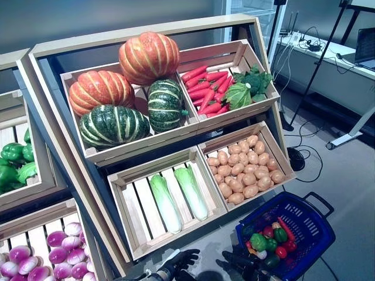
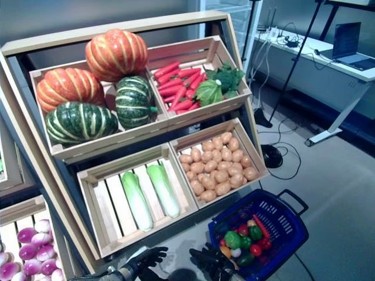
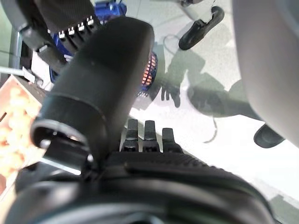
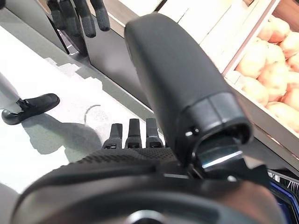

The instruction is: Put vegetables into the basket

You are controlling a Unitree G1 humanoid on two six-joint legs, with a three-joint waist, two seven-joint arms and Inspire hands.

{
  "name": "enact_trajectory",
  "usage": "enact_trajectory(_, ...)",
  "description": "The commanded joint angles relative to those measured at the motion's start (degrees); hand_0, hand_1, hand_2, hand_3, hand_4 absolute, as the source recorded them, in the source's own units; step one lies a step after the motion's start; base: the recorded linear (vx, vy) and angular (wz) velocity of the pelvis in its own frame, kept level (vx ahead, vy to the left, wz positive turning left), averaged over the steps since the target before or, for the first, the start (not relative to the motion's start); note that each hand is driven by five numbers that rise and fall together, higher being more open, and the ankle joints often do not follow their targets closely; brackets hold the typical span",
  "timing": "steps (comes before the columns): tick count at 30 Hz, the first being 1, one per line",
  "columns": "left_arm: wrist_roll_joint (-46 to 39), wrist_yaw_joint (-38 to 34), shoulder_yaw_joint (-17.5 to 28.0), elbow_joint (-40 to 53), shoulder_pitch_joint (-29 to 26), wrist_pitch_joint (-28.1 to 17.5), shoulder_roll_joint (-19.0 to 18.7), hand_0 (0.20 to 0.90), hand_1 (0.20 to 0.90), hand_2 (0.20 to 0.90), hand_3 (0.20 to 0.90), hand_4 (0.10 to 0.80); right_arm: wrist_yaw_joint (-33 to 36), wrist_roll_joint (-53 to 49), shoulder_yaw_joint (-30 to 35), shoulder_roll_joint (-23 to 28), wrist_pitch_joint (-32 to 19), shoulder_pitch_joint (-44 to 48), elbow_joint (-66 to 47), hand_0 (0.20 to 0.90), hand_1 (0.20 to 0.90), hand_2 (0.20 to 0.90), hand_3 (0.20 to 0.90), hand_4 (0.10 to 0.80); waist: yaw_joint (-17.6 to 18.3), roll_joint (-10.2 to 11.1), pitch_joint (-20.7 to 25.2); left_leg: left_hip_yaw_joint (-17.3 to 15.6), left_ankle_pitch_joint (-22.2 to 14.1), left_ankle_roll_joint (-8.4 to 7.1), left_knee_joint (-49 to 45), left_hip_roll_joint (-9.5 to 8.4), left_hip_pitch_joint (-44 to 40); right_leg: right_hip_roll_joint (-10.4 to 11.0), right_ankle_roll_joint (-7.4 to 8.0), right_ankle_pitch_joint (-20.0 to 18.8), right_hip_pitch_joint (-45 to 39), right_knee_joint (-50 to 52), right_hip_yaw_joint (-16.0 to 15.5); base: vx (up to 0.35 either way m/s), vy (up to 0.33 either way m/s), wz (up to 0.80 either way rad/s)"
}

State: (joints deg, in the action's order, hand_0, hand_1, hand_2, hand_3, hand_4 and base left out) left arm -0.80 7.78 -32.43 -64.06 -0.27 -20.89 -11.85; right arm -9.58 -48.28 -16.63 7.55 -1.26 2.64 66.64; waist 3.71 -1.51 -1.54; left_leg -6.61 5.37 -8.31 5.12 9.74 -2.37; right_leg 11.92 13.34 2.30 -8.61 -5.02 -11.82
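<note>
The blue plastic basket (image 1: 313,225) stands on the floor at the lower right, in front of the stand. Green peppers (image 1: 258,241), small red round vegetables (image 1: 281,252) and a red chili (image 1: 286,228) lie in it. My left hand (image 1: 176,263) is low in front of the stand's bottom edge, fingers straight and empty; it also shows in the left wrist view (image 3: 145,137). My right hand (image 1: 240,263) is just left of the basket's near corner, fingers straight and empty, as the right wrist view (image 4: 133,135) shows. The two hands are close together.
The slanted wooden stand (image 1: 94,175) with its crates fills the left and middle. Its lower crates (image 1: 217,202) sit just above my hands. A desk (image 1: 345,64) with a laptop stands at the back right, with stand legs and cables (image 1: 304,146) on the floor.
</note>
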Motion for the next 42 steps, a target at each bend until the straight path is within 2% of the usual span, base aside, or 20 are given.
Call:
enact_trajectory(1, 0.62, 2.46, -2.03, -2.26, -6.80, -1.92, 1.01, 0.900, 0.900, 0.900, 0.900, 0.800, -3.53, -3.14, -0.87, -3.34, -0.13, 3.90, 1.86, 0.900, 0.900, 0.900, 0.900, 0.800, -1.38, -0.07, -0.82, -2.02, -4.62, 2.50, -0.12, -1.81, -2.44, -1.99, -4.38, -3.72, 3.21, 0.02, 0.70, 0.000, 0.000, 0.00)
enact_trajectory(4, 0.74, 4.75, -2.78, -2.05, -6.72, -1.53, 0.94, 0.900, 0.900, 0.900, 0.900, 0.800, -3.14, -3.24, -1.28, -3.24, 0.70, 3.80, 1.81, 0.900, 0.900, 0.900, 0.900, 0.800, -1.26, -0.20, -0.61, -2.04, -4.66, 2.50, -0.12, -1.80, -2.75, -2.14, -4.45, -3.63, 2.93, 0.02, 0.80, 0.011, -0.001, 0.00)
enact_trajectory(7, 1.06, 1.17, -2.75, -1.86, -6.95, -4.01, 0.60, 0.900, 0.900, 0.900, 0.900, 0.800, -3.12, -3.72, -1.13, -3.28, 1.05, 3.61, 2.10, 0.900, 0.900, 0.900, 0.900, 0.800, -1.20, -0.28, -0.35, -1.98, -4.72, 2.47, -0.12, -1.88, -3.00, -2.09, -4.39, -3.60, 2.65, 0.02, 0.76, 0.047, -0.006, 0.02)
enact_trajectory(9, 5.72, -3.74, -2.89, -0.76, -7.32, -8.72, -0.27, 0.900, 0.900, 0.900, 0.900, 0.800, -3.26, -4.52, -1.03, -3.13, 1.25, 3.43, 2.07, 0.900, 0.900, 0.900, 0.900, 0.800, -1.17, -0.30, -0.22, -1.99, -4.77, 2.36, -0.12, -1.90, -3.10, -2.02, -4.36, -3.51, 2.53, 0.02, 0.77, 0.054, -0.002, 0.00)
enact_trajectory(13, 17.76, -17.61, -3.43, 7.32, -8.28, -11.65, -4.29, 0.900, 0.900, 0.900, 0.900, 0.800, -2.64, -4.74, -1.36, -2.18, 2.08, 2.61, -0.76, 0.900, 0.900, 0.900, 0.900, 0.800, -0.82, -0.47, -0.47, -1.95, -4.66, 2.19, -0.12, -2.10, -2.96, -2.12, -4.28, -3.67, 2.85, 0.02, 1.61, 0.040, 0.008, 0.00)
enact_trajectory(15, 25.45, -23.10, -3.28, 15.11, -9.98, -10.84, -8.38, 0.900, 0.900, 0.900, 0.900, 0.800, -1.05, -5.62, -1.92, -1.09, 2.36, 2.33, -4.27, 0.900, 0.900, 0.900, 0.900, 0.800, -0.82, -0.59, -1.24, -1.90, -4.38, 2.12, -0.12, -2.02, -2.48, -2.05, -4.41, -3.90, 3.40, 0.02, 1.66, -0.062, 0.037, 0.00)
enact_trajectory(17, 36.73, -30.75, -4.05, 23.04, -12.25, -9.28, -13.48, 0.900, 0.900, 0.900, 0.900, 0.800, 0.18, -6.85, -1.65, 0.86, 2.76, 2.22, -6.92, 0.900, 0.900, 0.900, 0.900, 0.800, -0.82, -0.91, -1.96, -1.85, -4.28, 2.28, -0.12, -2.02, -1.94, -2.14, -4.46, -4.12, 3.93, 0.02, 1.76, -0.075, 0.047, 0.02)
enact_trajectory(21, 53.07, -41.74, -4.64, 31.84, -16.17, -5.94, -23.53, 0.900, 0.900, 0.900, 0.900, 0.800, -0.59, -5.35, -0.06, 3.11, 0.43, 1.50, -6.49, 0.900, 0.900, 0.900, 0.900, 0.800, -0.74, -1.16, -1.77, -1.87, -4.71, 2.38, -0.12, -2.14, -1.87, -2.23, -4.39, -4.01, 3.91, 0.02, 1.59, 0.026, 0.007, 0.00)
enact_trajectory(25, 61.39, -44.71, -4.83, 37.17, -18.18, -2.40, -31.41, 0.900, 0.900, 0.900, 0.900, 0.800, -1.19, -3.96, 0.88, 4.13, -1.22, -0.02, -7.27, 0.900, 0.900, 0.900, 0.900, 0.800, -0.14, -1.14, -0.93, -2.21, -5.00, 2.35, -0.12, -2.01, -2.16, -2.27, -4.10, -3.93, 3.70, 0.02, 1.77, 0.082, -0.002, 0.02)
enact_trajectory(28, 63.70, -43.38, -5.89, 38.96, -20.44, -0.96, -36.31, 0.900, 0.900, 0.900, 0.900, 0.800, -1.34, -3.32, 1.34, 5.21, -1.94, -0.65, -8.33, 0.900, 0.900, 0.900, 0.900, 0.800, 0.45, -1.06, -0.35, -2.73, -5.08, 2.38, -0.12, -1.85, -2.28, -2.21, -3.82, -3.92, 3.59, 0.02, 1.76, 0.063, -0.004, 0.00)
enact_trajectory(31, 65.83, -41.69, -9.21, 37.10, -22.27, 0.60, -38.63, 0.900, 0.900, 0.900, 0.900, 0.800, -1.91, -2.87, 1.76, 6.13, -2.28, -0.25, -8.02, 0.900, 0.900, 0.900, 0.900, 0.800, 1.22, -0.97, -0.11, -3.25, -5.06, 2.46, -0.45, -1.67, -2.81, -2.12, -3.70, -3.63, 3.50, 0.62, 2.16, 0.077, 0.009, 0.00)
enact_trajectory(34, 67.36, -41.23, -11.43, 34.71, -23.37, 1.49, -38.64, 0.900, 0.900, 0.900, 0.900, 0.800, -1.39, -2.20, 2.00, 6.88, -2.39, 0.64, -7.32, 0.900, 0.900, 0.900, 0.900, 0.800, 1.49, -0.92, -0.46, -3.48, -5.15, 2.45, -1.54, -1.54, -2.93, -2.07, -3.91, -3.08, 3.59, 1.68, 2.69, 0.057, 0.026, -0.03)
enact_trajectory(39, 69.17, -39.04, -16.34, 28.73, -26.62, 3.44, -36.84, 0.900, 0.900, 0.900, 0.900, 0.800, -0.83, -4.31, 2.02, 9.18, -0.57, 3.71, -7.68, 0.900, 0.900, 0.900, 0.900, 0.800, 1.90, -0.87, -2.44, -2.75, -5.75, 1.96, -6.24, -0.98, 0.17, -1.99, -4.60, -1.69, 6.17, 5.69, 3.77, -0.021, 0.050, -0.03)
enact_trajectory(42, 71.19, -39.36, -18.58, 23.88, -29.12, 3.00, -35.47, 0.900, 0.900, 0.900, 0.900, 0.800, -0.39, -6.08, 1.55, 10.62, -0.01, 6.08, -8.57, 0.900, 0.900, 0.900, 0.900, 0.800, 1.83, -0.72, -3.77, -2.50, -5.97, 1.68, -8.45, -0.76, 2.56, -2.01, -5.07, -1.25, 8.15, 7.27, 3.82, -0.137, 0.047, -0.09)
